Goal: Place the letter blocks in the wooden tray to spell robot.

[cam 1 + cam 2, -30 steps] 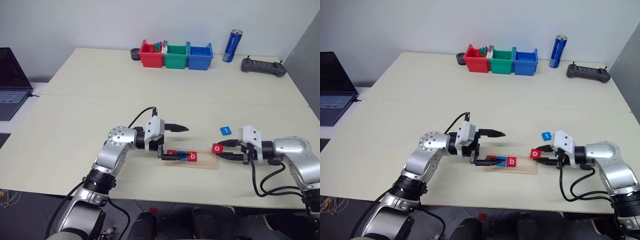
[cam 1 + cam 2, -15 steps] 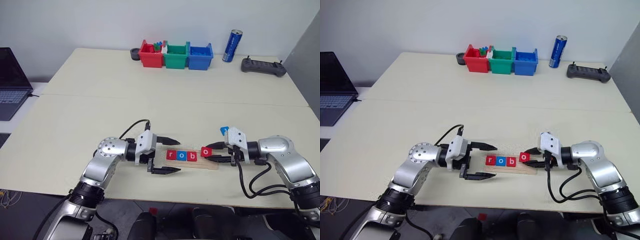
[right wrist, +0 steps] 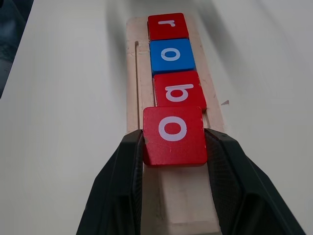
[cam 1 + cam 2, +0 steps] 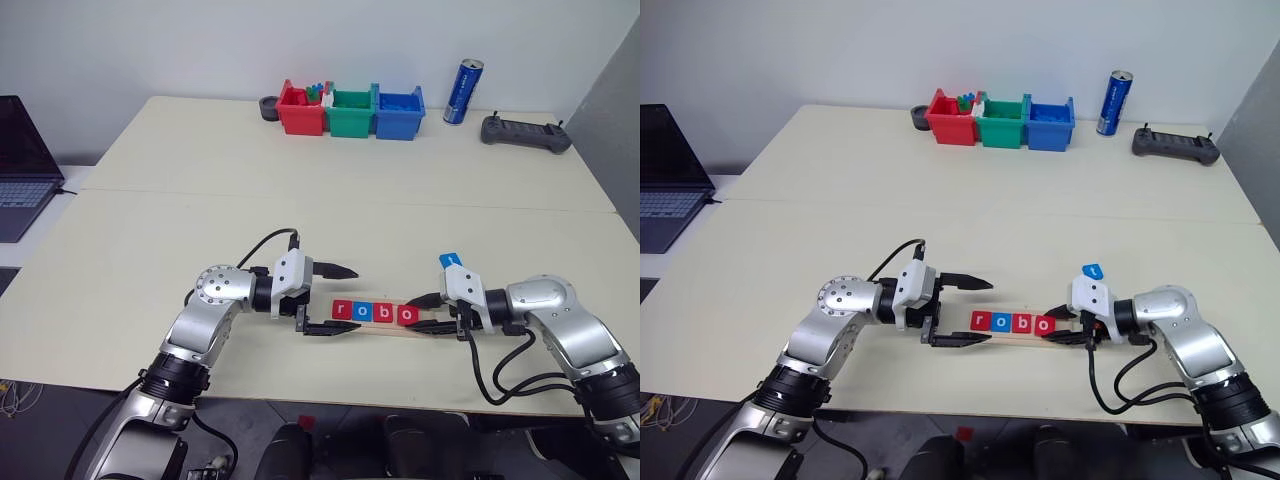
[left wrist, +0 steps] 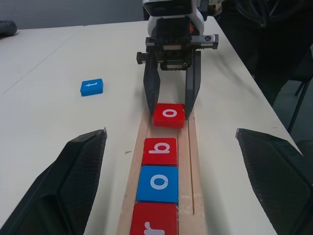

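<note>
Now the right pincer (image 4: 432, 312) holds the second red "o" block (image 4: 406, 315) between its two fingers, over the right part of the wooden tray (image 4: 385, 329). One second ago this block was still off the right end of the tray; since then it has come in next to the red "b" block (image 4: 384, 313). In the right wrist view its near edge looks a little raised and it overlaps the "b" corner, so I cannot tell if it lies flat in the groove. The red "r" block (image 4: 343, 310) and the blue "o" block (image 4: 364, 312) sit before the "b", touching in a row. The left pincer (image 4: 341, 300) has drawn back from over the tray to its left end, and its fingers stand wide apart with nothing between them.

The blue "t" block (image 4: 450, 260) lies on the bench (image 4: 200, 220) beyond the tray's right end, close behind the right wrist. Far behind the tray stand a red bin (image 4: 302, 110), a green bin (image 4: 352, 112), a blue bin (image 4: 399, 112), a blue can (image 4: 463, 92) and a black controller (image 4: 526, 133). A laptop (image 4: 22, 165) is far to the tray's left.

The tray lies near the front bench edge. Behind it the bench is open up to the bins.
</note>
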{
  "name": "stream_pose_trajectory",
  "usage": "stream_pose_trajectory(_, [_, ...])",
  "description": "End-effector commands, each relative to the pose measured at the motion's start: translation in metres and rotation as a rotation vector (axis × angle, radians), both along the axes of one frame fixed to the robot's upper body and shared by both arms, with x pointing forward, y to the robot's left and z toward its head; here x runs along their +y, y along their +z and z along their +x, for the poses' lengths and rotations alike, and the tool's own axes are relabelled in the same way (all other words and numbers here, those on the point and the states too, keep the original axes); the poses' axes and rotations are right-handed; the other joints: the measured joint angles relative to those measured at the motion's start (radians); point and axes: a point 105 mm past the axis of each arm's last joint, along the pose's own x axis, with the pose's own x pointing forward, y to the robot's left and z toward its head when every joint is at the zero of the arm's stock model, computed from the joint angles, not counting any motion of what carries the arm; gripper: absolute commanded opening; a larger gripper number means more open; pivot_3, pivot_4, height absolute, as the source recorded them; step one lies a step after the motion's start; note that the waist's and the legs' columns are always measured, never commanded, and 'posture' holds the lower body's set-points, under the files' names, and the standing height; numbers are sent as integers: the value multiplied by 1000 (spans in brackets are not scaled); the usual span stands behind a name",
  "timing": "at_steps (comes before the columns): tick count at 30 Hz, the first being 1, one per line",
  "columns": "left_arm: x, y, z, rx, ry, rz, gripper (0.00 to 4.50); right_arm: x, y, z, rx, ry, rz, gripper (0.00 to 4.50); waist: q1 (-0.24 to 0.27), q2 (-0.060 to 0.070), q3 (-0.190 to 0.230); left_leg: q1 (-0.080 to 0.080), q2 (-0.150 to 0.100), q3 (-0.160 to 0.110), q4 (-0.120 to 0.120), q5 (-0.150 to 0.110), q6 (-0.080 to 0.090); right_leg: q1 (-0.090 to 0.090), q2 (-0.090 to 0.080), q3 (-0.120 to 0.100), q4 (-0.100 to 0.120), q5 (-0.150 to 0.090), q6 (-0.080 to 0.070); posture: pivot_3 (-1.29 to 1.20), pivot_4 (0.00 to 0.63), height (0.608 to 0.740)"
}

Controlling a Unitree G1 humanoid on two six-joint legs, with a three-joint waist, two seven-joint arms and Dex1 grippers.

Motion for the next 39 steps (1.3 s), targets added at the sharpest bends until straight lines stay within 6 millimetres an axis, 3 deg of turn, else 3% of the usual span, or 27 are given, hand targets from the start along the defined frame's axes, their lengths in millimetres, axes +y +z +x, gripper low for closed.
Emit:
stream_pose_trajectory(1, [0,11,0,-52,-11,-10,4500,4,6,2,-44,14,-2,1450,0,0,0,0,0,0,0,0,0,0,0,0,0,0,0,0,150,740])
stream_pose_trajectory(9, [3,1,-18,-44,-87,30,4500,5,4,5,-50,4,-2,1450,-1,0,0,0,0,0,0,0,0,0,0,0,0,0,0,0,150,740])
stream_pose_trajectory(19, [3,2,-13,-52,-71,26,4500,4,4,6,-43,9,-8,1450,0,0,0,0,0,0,0,0,0,0,0,0,0,0,0,0,150,740])
stream_pose_trajectory(27, [0,1,-15,-50,-79,24,4500,5,12,7,-31,-2,21,4296,0,0,0,0,0,0,0,0,0,0,0,0,0,0,0,0,150,740])
stream_pose_trajectory(28, [0,1,-15,-50,-79,23,4500,5,14,9,-37,-8,26,4469,0,0,0,0,0,0,0,0,0,0,0,0,0,0,0,0,150,740])
stream_pose_trajectory(39, [-2,3,-12,-58,-78,16,4500,-2,44,12,-77,-79,94,4469,0,0,0,0,0,0,0,0,0,0,0,0,0,0,0,0,150,740])
